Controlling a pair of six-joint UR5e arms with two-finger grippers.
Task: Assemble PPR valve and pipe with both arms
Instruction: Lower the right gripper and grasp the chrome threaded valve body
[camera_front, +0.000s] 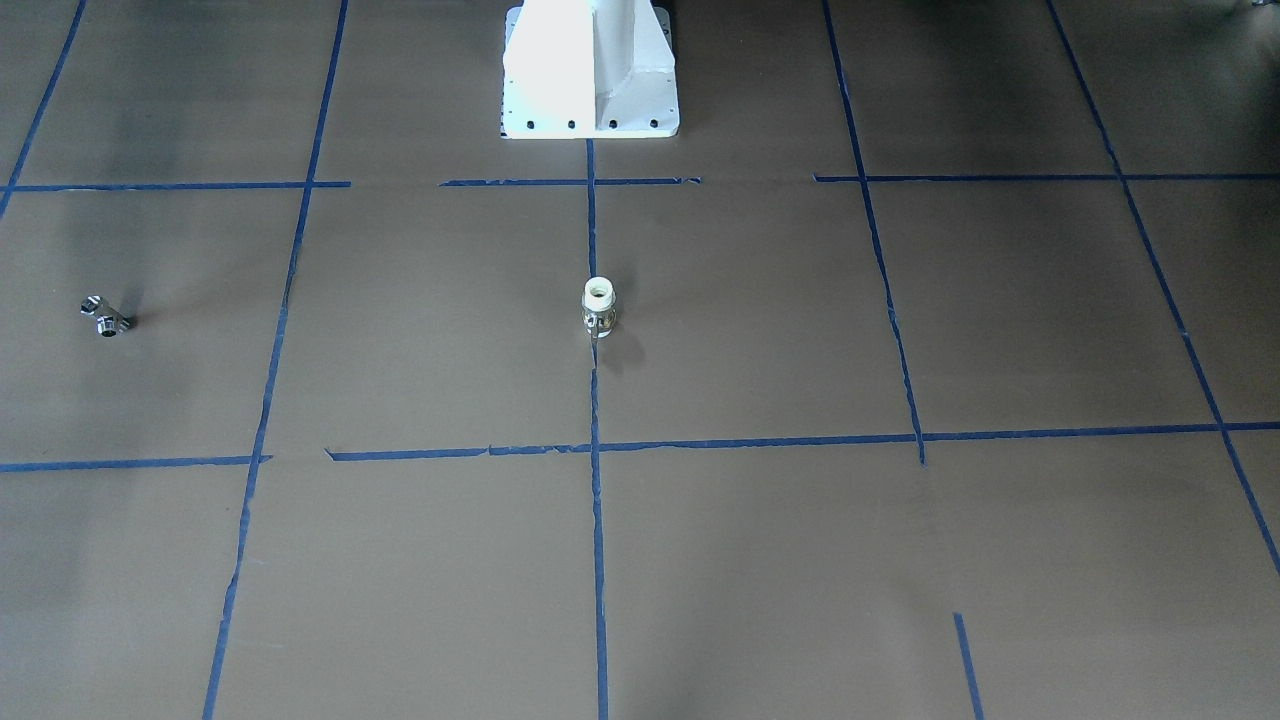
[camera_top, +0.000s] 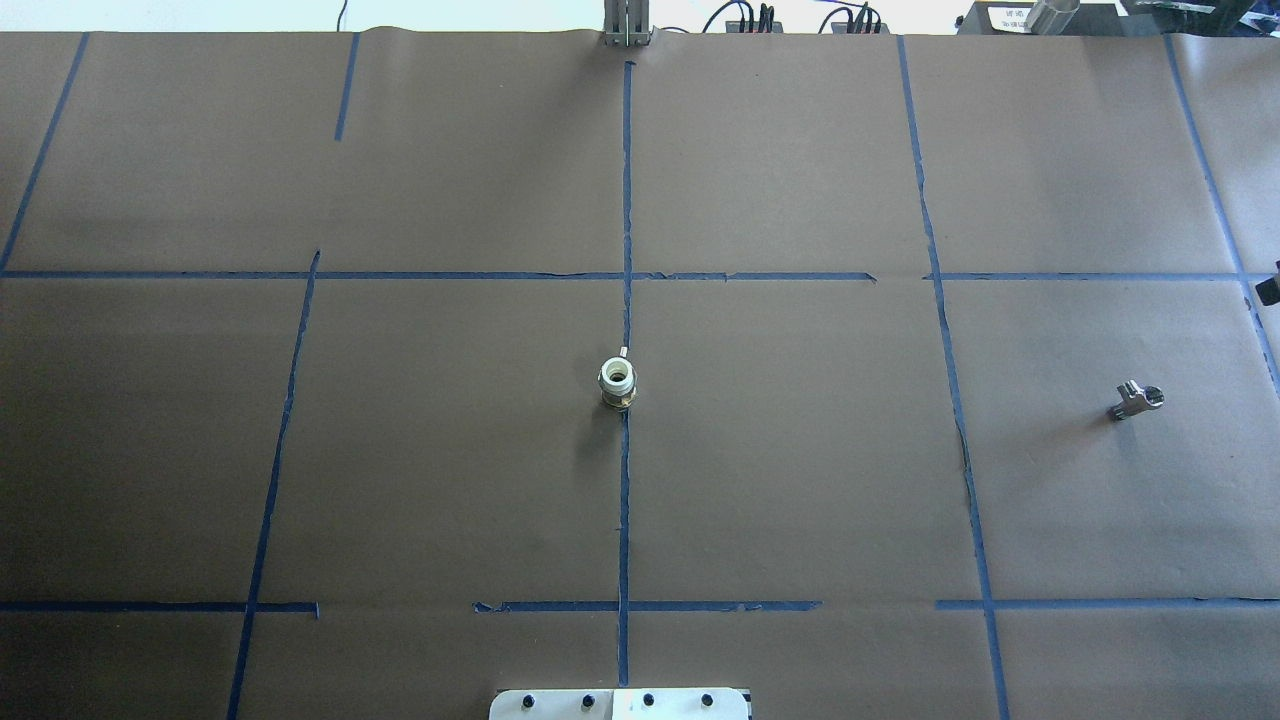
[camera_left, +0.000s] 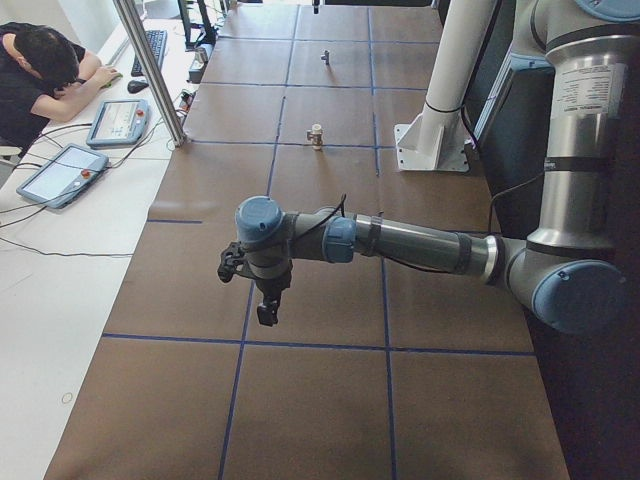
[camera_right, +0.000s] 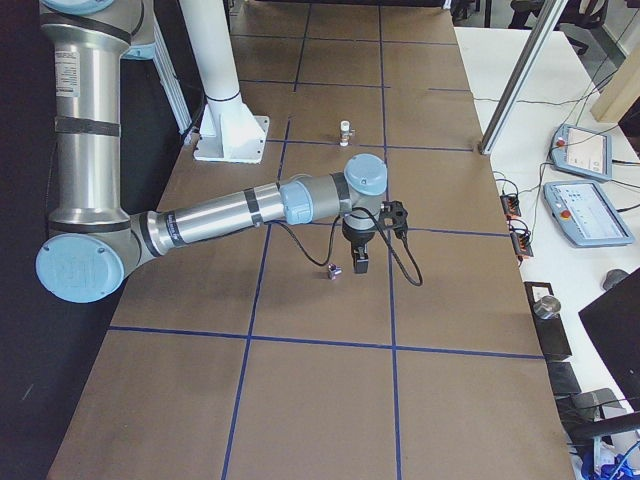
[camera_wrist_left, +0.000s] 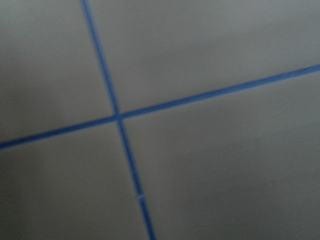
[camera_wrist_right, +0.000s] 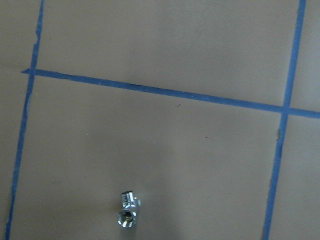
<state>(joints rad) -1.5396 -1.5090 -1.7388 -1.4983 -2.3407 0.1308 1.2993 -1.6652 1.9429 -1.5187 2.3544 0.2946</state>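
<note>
A white pipe fitting with a metal nut (camera_front: 598, 306) stands upright at the table's middle; it also shows in the overhead view (camera_top: 618, 383). A small metal valve (camera_top: 1137, 400) lies far to the robot's right and shows low in the right wrist view (camera_wrist_right: 128, 210). My right gripper (camera_right: 360, 262) hangs well above the table, near the valve (camera_right: 334, 270). My left gripper (camera_left: 268, 310) hangs over bare paper on the robot's left, far from the fitting (camera_left: 316, 135). Each gripper shows only in a side view, so I cannot tell whether it is open or shut.
Brown paper with a blue tape grid covers the table. The white pedestal (camera_front: 590, 70) stands at the robot's side. An operator (camera_left: 40, 70) sits at a side desk with teach pendants (camera_left: 60, 172). A metal post (camera_left: 150, 70) stands at the table's far edge.
</note>
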